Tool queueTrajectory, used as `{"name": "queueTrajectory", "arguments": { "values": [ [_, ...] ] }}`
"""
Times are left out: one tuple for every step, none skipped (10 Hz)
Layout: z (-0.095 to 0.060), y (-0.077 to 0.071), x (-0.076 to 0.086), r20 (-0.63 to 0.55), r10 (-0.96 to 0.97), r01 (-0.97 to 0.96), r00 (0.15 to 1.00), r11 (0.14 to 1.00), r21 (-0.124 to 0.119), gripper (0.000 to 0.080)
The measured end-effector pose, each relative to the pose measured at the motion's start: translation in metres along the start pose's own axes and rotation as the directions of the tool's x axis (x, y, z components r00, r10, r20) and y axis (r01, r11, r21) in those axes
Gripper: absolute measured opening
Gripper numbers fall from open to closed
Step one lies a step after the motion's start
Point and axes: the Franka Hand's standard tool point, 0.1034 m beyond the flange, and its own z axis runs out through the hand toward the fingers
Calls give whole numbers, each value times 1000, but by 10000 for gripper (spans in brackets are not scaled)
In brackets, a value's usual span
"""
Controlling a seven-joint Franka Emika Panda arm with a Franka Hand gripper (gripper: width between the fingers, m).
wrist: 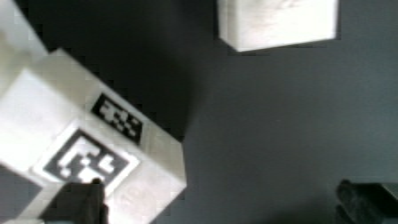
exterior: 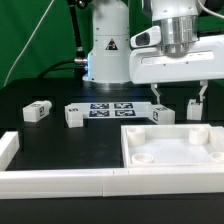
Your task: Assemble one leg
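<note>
Several stubby white legs with black-and-white tags lie on the black table. One leg (exterior: 165,115) and another (exterior: 195,108) lie just below my gripper (exterior: 179,97), which hangs open and empty above them. Two more legs (exterior: 36,111) (exterior: 73,116) lie toward the exterior view's left. In the wrist view a tagged leg (wrist: 107,140) lies close under one dark fingertip (wrist: 71,205), mostly outside the gap. The other fingertip (wrist: 370,200) is far off, so the gripper (wrist: 222,205) is wide open over bare table. Another white leg (wrist: 279,22) shows at the edge.
The large white panel (exterior: 170,145) with round corner sockets lies in front of the gripper. The marker board (exterior: 112,108) lies by the robot base. A low white wall (exterior: 90,181) runs along the front, with a piece (exterior: 7,145) at the exterior view's left.
</note>
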Motion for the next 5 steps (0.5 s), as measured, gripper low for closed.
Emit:
{"name": "queueTrajectory", "arguments": {
  "values": [
    [1, -1, -4, 5, 74, -74, 997, 997, -1, 649],
    [1, -1, -3, 7, 76, -76, 997, 997, -1, 649],
    [2, 1, -1, 22, 62, -61, 998, 998, -6, 649],
    [1, 0, -2, 20, 57, -57, 998, 998, -4, 649],
    [2, -2, -7, 47, 25, -25, 999, 1000, -11, 649]
  ]
}}
